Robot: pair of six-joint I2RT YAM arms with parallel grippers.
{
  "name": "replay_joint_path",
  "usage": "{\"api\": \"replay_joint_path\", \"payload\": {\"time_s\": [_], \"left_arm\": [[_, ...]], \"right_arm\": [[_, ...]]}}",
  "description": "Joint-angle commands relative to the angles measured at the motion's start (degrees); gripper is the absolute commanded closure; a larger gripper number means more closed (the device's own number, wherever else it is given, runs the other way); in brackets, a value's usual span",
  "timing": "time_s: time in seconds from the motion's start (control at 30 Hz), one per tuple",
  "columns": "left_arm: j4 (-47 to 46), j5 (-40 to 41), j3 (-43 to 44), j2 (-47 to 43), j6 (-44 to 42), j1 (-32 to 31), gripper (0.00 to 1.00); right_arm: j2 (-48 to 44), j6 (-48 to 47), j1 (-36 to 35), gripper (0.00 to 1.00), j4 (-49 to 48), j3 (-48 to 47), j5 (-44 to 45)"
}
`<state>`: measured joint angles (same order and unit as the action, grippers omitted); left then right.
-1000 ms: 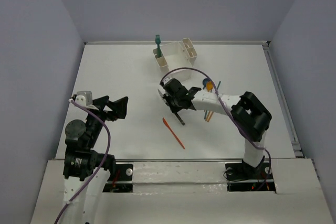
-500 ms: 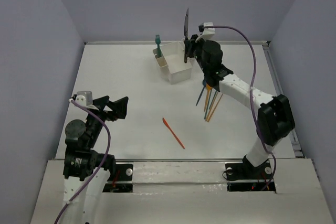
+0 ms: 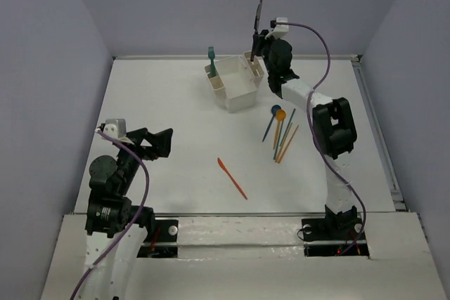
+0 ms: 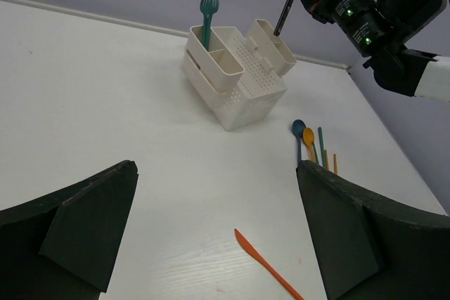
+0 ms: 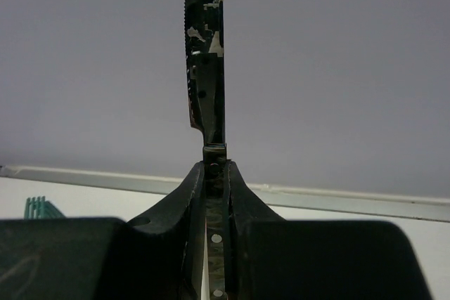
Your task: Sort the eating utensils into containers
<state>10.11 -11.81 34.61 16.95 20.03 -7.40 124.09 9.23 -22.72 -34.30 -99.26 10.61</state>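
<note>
- dark-handled steel knife [image 3: 259,15]: upright with the blade up, pinched by its handle in the right hand [image 3: 255,40], just above the narrow right-hand slots of the white caddy [image 3: 235,96].
- A second ago that hand was low over the middle of the desk [image 3: 162,96]. It has since swung to the far edge and lifted the knife with it.
- Judgement: the carry looks finished, and lowering the knife into a slot remains.
- The teal fork [image 3: 211,57] stands in the left slot.
- The blue spoon [image 3: 275,110], orange spoon [image 3: 280,114] and orange plastic knife [image 3: 232,178] lie unsorted.
- The left hand [image 3: 158,142] gapes empty, unmoved.
</note>
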Motion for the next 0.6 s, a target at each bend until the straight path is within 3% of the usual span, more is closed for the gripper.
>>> {"api": "replay_joint_path", "payload": {"time_s": [0.0,0.2,0.57], "left_arm": [[-2.46,-0.58,-0.07,0.89,-0.08,0.28,0.01],[-2.46,-0.67,0.02,1.51,-0.17,0.28,0.01],[-2.38,-0.49,-0.07,1.16,-0.17,0.28,0.01]], "right_arm": [[2.11,-0.36,0.66,1.0,-7.0,-7.6,-1.3],[5.81,-1.59,1.19,1.0,-5.77,-11.04,-1.91],[7.83,-3.87,1.19,1.0,-8.67,-5.51,-4.28]]}}
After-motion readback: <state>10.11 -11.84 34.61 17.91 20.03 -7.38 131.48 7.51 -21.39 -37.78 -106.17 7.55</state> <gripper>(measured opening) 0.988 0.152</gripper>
